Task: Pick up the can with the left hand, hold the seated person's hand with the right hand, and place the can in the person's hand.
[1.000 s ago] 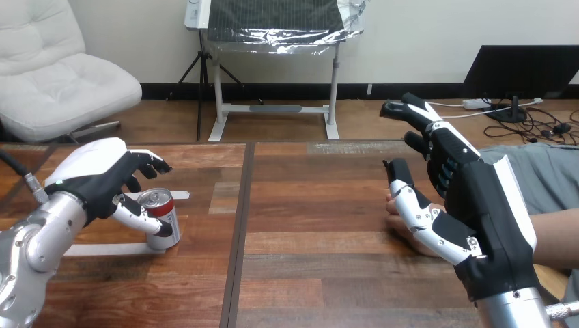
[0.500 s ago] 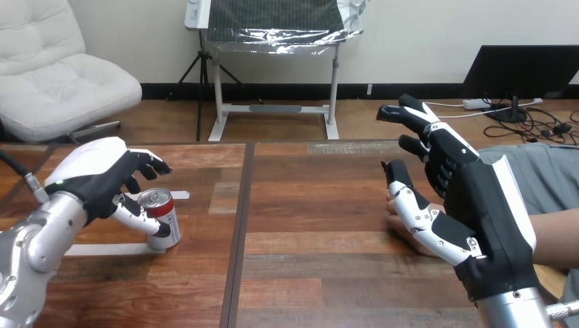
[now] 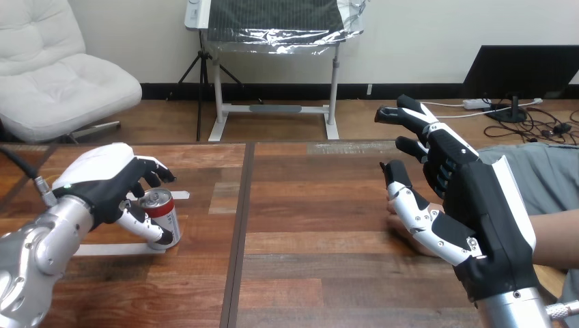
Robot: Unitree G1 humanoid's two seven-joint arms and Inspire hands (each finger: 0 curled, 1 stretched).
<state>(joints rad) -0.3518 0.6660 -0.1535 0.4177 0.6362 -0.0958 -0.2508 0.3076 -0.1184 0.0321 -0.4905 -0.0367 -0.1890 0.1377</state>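
Note:
A silver can (image 3: 164, 220) with a red band stands upright on the wooden table (image 3: 314, 205) at the left. My left hand (image 3: 102, 179) is arched over it, open: the thumb (image 3: 145, 225) lies against the can's front and the fingers (image 3: 156, 171) curve past its far side. At the right my right hand (image 3: 478, 198) is open and raised, fingers spread and pointing away. It hangs over the person's hand (image 3: 394, 208), which rests on the table and is mostly hidden behind it. I cannot tell whether the two touch. The person's forearm (image 3: 554, 236) runs off the right edge.
A strip of white tape (image 3: 102, 249) lies on the table by the can, and a shorter piece (image 3: 181, 195) behind it. A dark seam (image 3: 239, 232) runs down the tabletop between the two hands.
My left hand has come down and a little right, closer over the can. My right hand's fingers have drifted slightly left. The can has not moved.

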